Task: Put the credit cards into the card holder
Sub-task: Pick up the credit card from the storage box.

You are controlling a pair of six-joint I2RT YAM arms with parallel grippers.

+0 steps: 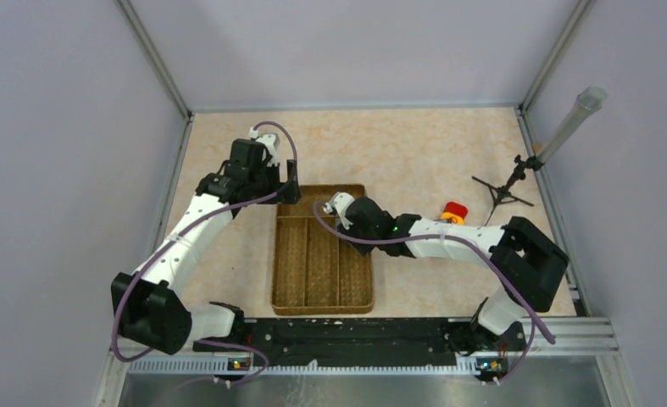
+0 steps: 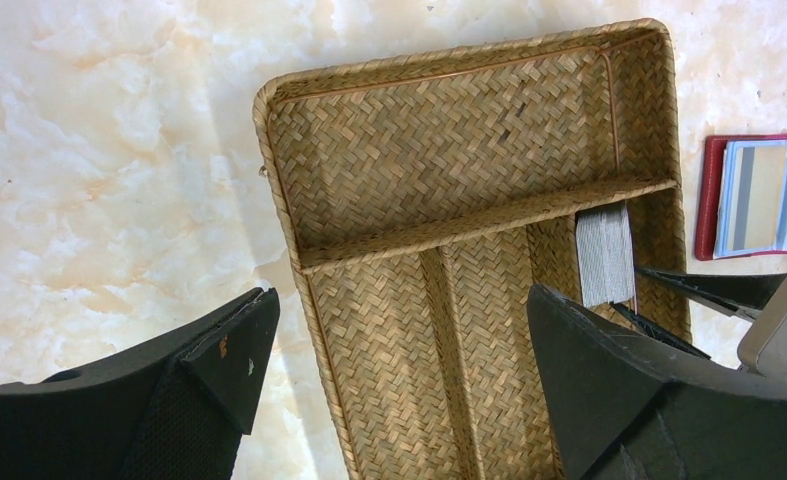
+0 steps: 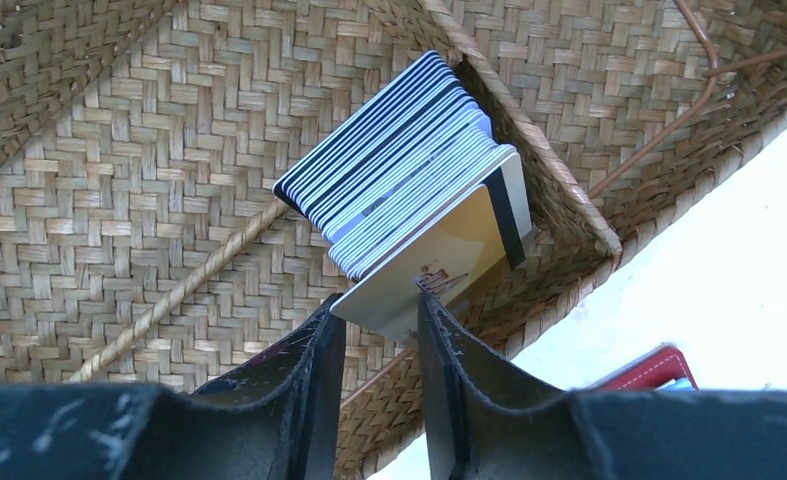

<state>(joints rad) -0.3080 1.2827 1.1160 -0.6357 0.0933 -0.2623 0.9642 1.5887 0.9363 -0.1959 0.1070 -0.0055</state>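
Note:
A stack of credit cards (image 3: 399,170) stands on edge in a corner compartment of the brown woven tray (image 3: 119,150). It also shows in the left wrist view (image 2: 604,255). A gold card (image 3: 439,260) leans out at the stack's front. My right gripper (image 3: 381,305) is narrowly open, with that card's lower corner between its fingertips, the right one touching its face. The card holder (image 2: 759,195), dark red with pale blue slots, lies open on the table beside the tray; its corner shows in the right wrist view (image 3: 659,368). My left gripper (image 2: 397,300) hangs open and empty above the tray.
The divided woven tray (image 1: 321,254) lies mid-table between the arms. A round yellow-and-red object (image 1: 454,212) and a small black tripod (image 1: 503,191) holding a grey tube stand at the right. Grey walls enclose the table.

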